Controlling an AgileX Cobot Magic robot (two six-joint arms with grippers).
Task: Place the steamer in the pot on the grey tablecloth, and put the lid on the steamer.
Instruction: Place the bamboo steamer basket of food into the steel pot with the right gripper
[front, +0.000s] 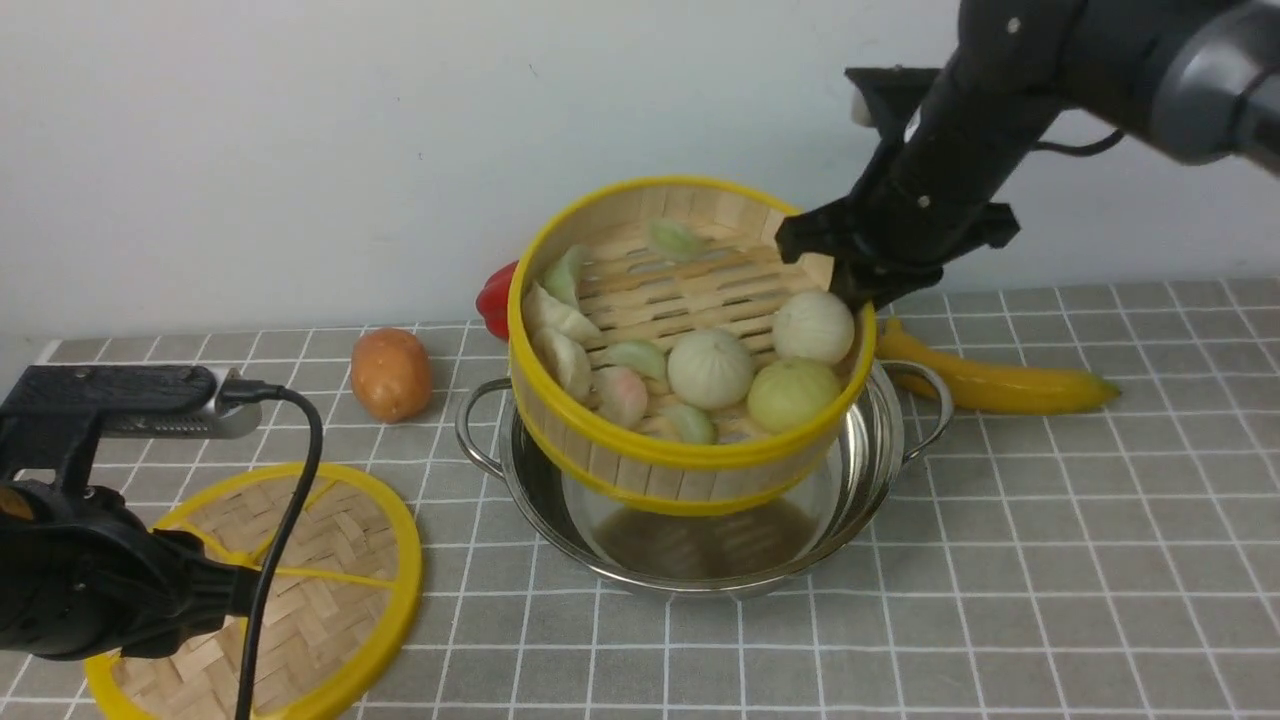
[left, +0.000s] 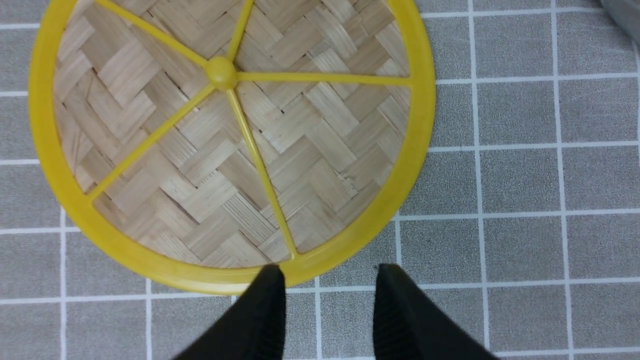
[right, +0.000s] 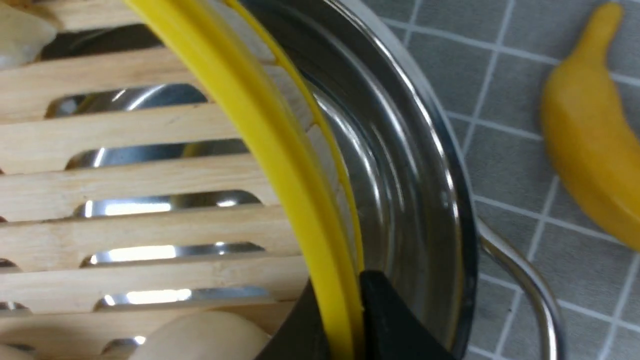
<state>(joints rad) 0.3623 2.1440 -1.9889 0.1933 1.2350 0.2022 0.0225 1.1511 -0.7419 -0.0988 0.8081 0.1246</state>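
Closest to us is the left gripper (left: 330, 272). Its jaws are partly apart with nothing between them, and its tips hover well above the rim of the lid (left: 220, 150), which lies flat on the grey tablecloth (front: 1000, 550).

Main event: the right gripper (right: 345, 305) is pinched tight on the steamer (front: 690, 285), one finger inside the yellow rim and one outside. The steamer hangs tilted from that grip. The side at the gripper is lowest, dipping into the pot (front: 870, 450) directly below, and we'd say it isn't seated yet.

We'd level it first, centre it, then ease straight down. It's barely narrower than the pot, so a tilted edge could catch on the steel rim. The buns (front: 710, 368) are smooth, round and loose on the slatted bamboo floor, so they'll roll toward the low side.

The pot is mirror-shiny steel with looped handles, and the lid is herringbone weave with yellow spokes. A banana (front: 1000, 385) lies just beyond the right gripper, beside the pot handle.
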